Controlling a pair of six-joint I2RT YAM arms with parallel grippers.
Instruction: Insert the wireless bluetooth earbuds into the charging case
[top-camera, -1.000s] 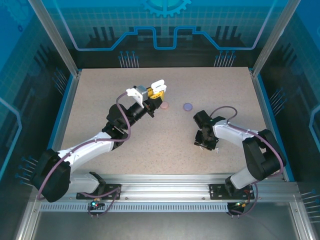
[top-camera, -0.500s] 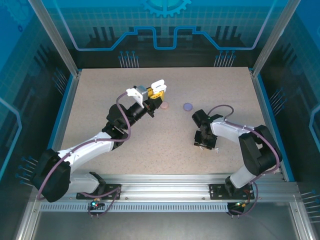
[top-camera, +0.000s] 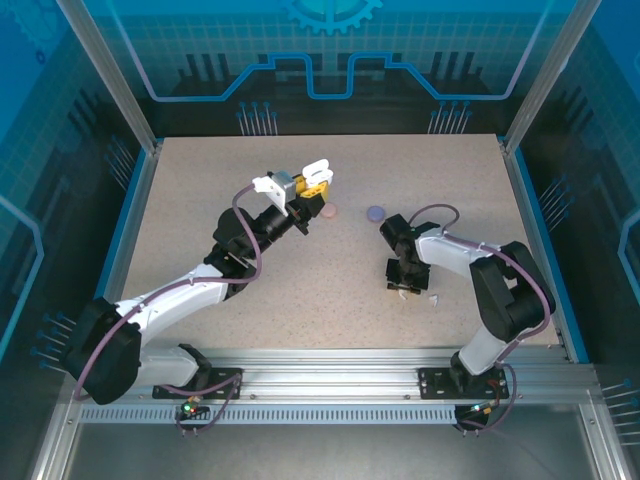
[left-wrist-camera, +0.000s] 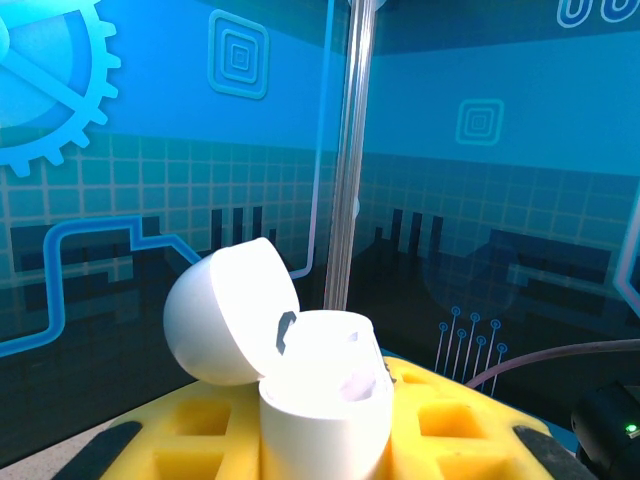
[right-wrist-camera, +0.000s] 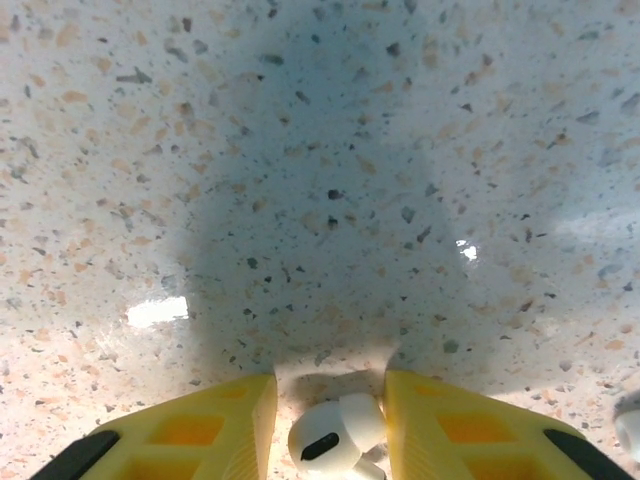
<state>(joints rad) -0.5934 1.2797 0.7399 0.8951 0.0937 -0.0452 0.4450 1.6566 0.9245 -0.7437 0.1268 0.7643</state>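
Note:
My left gripper (top-camera: 312, 185) is raised above the far middle of the table, shut on a white charging case (left-wrist-camera: 325, 400). The case stands upright between the yellow fingers (left-wrist-camera: 200, 440) with its domed lid (left-wrist-camera: 232, 310) swung open. My right gripper (top-camera: 404, 287) points straight down at the table right of centre. Its yellow fingers (right-wrist-camera: 190, 435) stand on either side of a white earbud (right-wrist-camera: 335, 435) lying on the table. The earbud touches the right finger, and a narrow gap remains on the left. A second white earbud (top-camera: 434, 297) lies just right of that gripper.
A small round pink object (top-camera: 330, 211) and a small round purple one (top-camera: 376, 213) lie on the speckled table (top-camera: 200, 200) between the two grippers. Metal rails and blue printed panels edge the table. The second white earbud (right-wrist-camera: 630, 425) shows at the right wrist view's edge.
My right gripper has shifted slightly left and its fingers have narrowed around the white earbud, uncovering the second earbud to its right. The left arm and case have not moved.

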